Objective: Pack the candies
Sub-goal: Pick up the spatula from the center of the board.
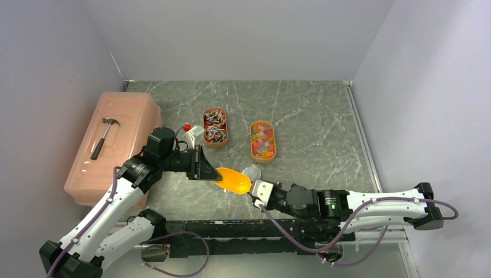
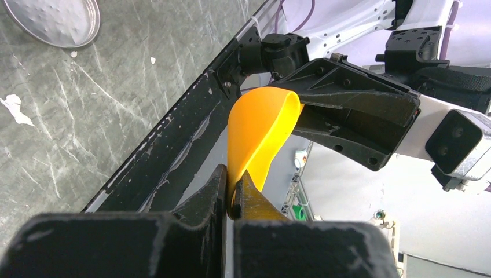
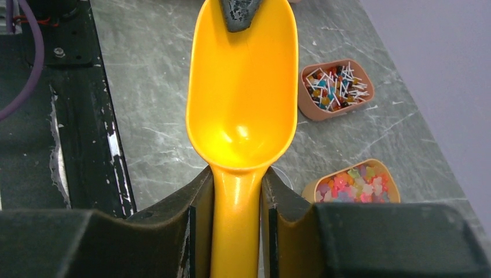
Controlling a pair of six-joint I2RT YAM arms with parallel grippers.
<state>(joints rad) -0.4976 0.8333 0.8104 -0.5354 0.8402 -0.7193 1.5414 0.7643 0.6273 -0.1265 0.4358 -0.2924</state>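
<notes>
The yellow-orange scoop is empty and held above the table's near edge between both arms. My left gripper is shut on the front rim of its bowl; the fingers pinch the thin wall. My right gripper is shut on the scoop's handle. The small lollipops fill the left oval tray and show in the right wrist view. The glossy candies fill the right oval tray and show in the right wrist view.
A small clear round dish lies just behind the scoop and shows in the left wrist view. A pink lidded box with a hammer on it stands at the left. A small red item lies left of the trays.
</notes>
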